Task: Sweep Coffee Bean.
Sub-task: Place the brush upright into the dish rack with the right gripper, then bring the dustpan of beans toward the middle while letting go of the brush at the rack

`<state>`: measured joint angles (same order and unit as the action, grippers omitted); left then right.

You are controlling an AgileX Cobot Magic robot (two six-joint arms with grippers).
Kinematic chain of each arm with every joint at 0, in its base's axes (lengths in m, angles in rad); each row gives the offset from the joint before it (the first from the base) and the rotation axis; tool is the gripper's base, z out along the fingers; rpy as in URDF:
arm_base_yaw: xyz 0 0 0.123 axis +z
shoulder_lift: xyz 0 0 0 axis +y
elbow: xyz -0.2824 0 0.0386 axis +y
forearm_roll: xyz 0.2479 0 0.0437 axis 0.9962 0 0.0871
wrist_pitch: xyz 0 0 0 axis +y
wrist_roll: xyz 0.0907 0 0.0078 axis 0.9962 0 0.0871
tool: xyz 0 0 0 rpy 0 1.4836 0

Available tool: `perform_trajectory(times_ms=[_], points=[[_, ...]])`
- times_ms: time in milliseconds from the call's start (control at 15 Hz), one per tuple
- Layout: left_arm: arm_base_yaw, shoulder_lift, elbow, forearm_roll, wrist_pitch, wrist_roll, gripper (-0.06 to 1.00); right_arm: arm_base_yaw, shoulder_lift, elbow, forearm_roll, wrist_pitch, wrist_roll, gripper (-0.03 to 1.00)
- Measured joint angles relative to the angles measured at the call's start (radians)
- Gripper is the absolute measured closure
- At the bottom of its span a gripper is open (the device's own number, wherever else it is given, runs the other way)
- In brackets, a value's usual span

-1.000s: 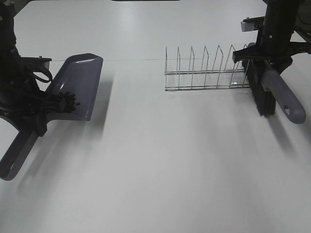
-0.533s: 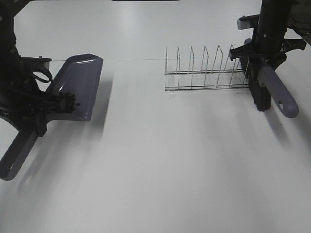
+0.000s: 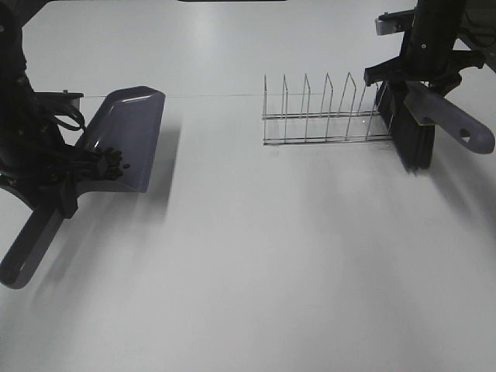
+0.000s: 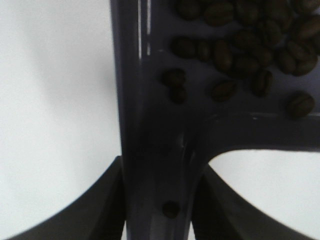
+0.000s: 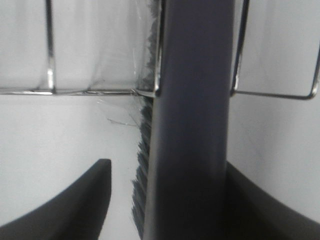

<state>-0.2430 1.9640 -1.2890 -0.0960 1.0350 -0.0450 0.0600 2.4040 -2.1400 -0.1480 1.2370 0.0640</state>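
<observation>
Coffee beans (image 3: 113, 163) lie in a dark cluster inside the grey-purple dustpan (image 3: 125, 132), near its handle; the left wrist view shows the beans (image 4: 250, 45) up close. My left gripper (image 3: 71, 169) is shut on the dustpan's handle (image 4: 160, 150), with a finger pressed on each side. The brush (image 3: 415, 139) stands bristles down at the right end of the wire rack (image 3: 325, 116), its handle (image 3: 453, 124) pointing right. My right gripper (image 3: 411, 77) hovers over it. In the right wrist view its jaws (image 5: 167, 165) straddle the brush (image 5: 192, 100), with a gap on one side.
The wire rack (image 5: 50, 75) has several upright loops and sits at the back right of the white table (image 3: 271, 256). The dustpan's long handle (image 3: 27, 248) reaches toward the front left edge.
My right gripper has opened and risen slightly. The brush handle has swung from pointing forward to pointing right, and the brush now rests at the rack's end. The left arm and dustpan have stayed put.
</observation>
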Motion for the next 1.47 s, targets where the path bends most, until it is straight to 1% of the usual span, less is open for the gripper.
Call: perform_trajectory(times_ms=[67, 133, 400, 533, 600, 867, 1000, 1133, 1200, 1267, 1333, 1467], points=[[0.000, 0.000, 0.000, 0.000, 0.000, 0.000, 0.61, 0.001, -0.014, 0.000, 0.010, -0.007, -0.003, 0.43], [0.000, 0.000, 0.000, 0.000, 0.000, 0.000, 0.61, 0.001, -0.030, 0.000, 0.018, -0.007, -0.005, 0.41], [0.000, 0.000, 0.000, 0.000, 0.001, 0.000, 0.61, 0.001, -0.091, 0.000, 0.032, -0.008, -0.018, 0.40], [0.000, 0.000, 0.000, 0.000, 0.001, 0.000, 0.61, 0.001, -0.146, 0.000, 0.055, -0.008, -0.020, 0.40], [0.000, 0.000, 0.000, -0.003, 0.000, -0.008, 0.61, 0.001, -0.217, 0.000, 0.090, -0.013, -0.021, 0.39], [0.000, 0.000, 0.000, -0.008, -0.010, -0.030, 0.61, 0.002, -0.349, 0.007, 0.121, -0.015, -0.028, 0.39], [0.000, 0.016, 0.000, -0.012, -0.035, -0.043, 0.61, 0.002, -0.447, 0.080, 0.140, -0.016, -0.039, 0.39], [0.000, 0.060, 0.000, -0.017, -0.040, -0.045, 0.61, 0.002, -0.545, 0.205, 0.148, -0.016, -0.064, 0.39], [0.000, 0.071, 0.000, -0.018, -0.042, -0.045, 0.61, 0.002, -0.570, 0.241, 0.148, -0.016, -0.077, 0.39], [0.000, 0.098, 0.000, -0.018, -0.044, -0.045, 0.61, 0.002, -0.622, 0.306, 0.148, -0.015, -0.088, 0.39], [0.000, 0.134, 0.001, -0.019, -0.059, -0.046, 0.61, 0.002, -0.714, 0.426, 0.148, -0.015, -0.107, 0.39], [0.000, 0.152, 0.002, -0.020, -0.092, -0.046, 0.61, 0.002, -0.793, 0.510, 0.148, -0.015, -0.108, 0.39]])
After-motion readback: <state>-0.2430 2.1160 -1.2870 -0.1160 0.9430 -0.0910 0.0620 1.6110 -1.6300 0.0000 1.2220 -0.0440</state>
